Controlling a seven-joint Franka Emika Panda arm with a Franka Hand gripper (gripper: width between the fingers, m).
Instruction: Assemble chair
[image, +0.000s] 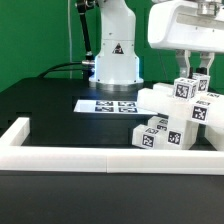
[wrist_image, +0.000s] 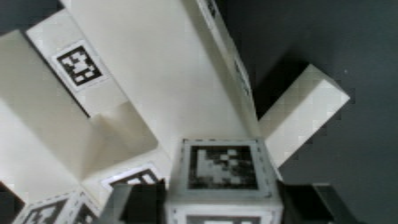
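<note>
The chair parts are chunky white tagged pieces heaped at the exterior view's right (image: 172, 122). My gripper (image: 195, 70) hangs over the heap, its jaws against both sides of a white square bar (image: 186, 88) that stands up from it. In the wrist view my gripper (wrist_image: 224, 200) has its dark fingers (wrist_image: 143, 196) pressed to the sides of the bar's tagged end (wrist_image: 222, 168). Beyond the bar lie long flat white panels (wrist_image: 151, 75), one with a square tag (wrist_image: 79, 62). The bar's lower end is hidden among the other pieces.
The marker board (image: 105, 105) lies flat on the black table in front of the robot base (image: 115, 60). A long low white border rail (image: 100, 158) runs along the front and turns back at the exterior view's left (image: 15, 135).
</note>
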